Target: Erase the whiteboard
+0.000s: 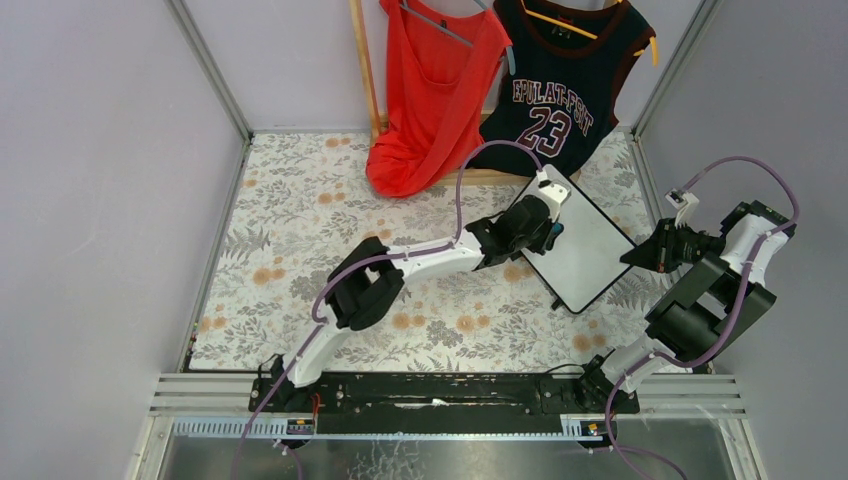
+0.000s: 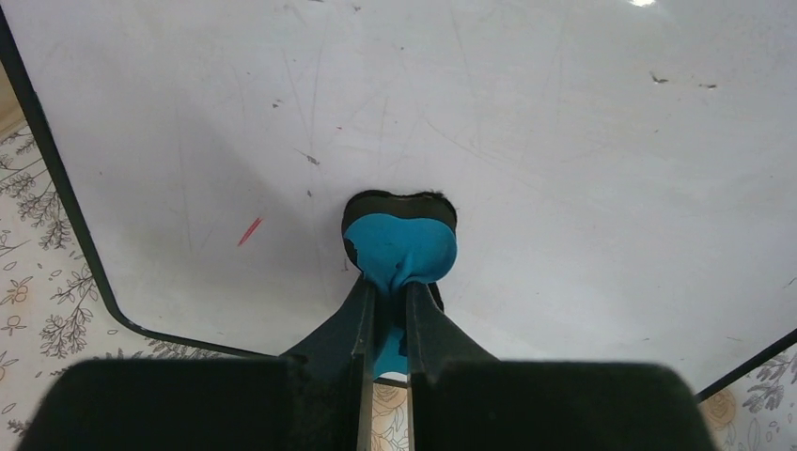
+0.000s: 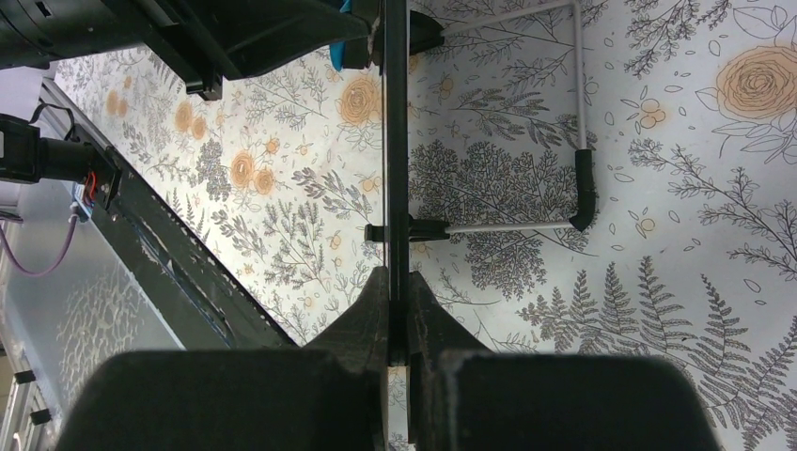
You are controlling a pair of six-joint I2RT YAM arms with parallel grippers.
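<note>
The whiteboard lies tilted at the right of the floral table, white with a thin black frame. In the left wrist view its surface fills the frame, with one short red stroke left of the eraser. My left gripper is shut on a small blue eraser, which presses on the board near its left edge; it also shows from above. My right gripper is shut on the whiteboard's edge, seen edge-on; from above it sits at the board's right side.
A red top and a dark jersey hang on a wooden rack at the back, just behind the board. The board's wire foot stands on the floral cloth. The black base rail runs along the near edge.
</note>
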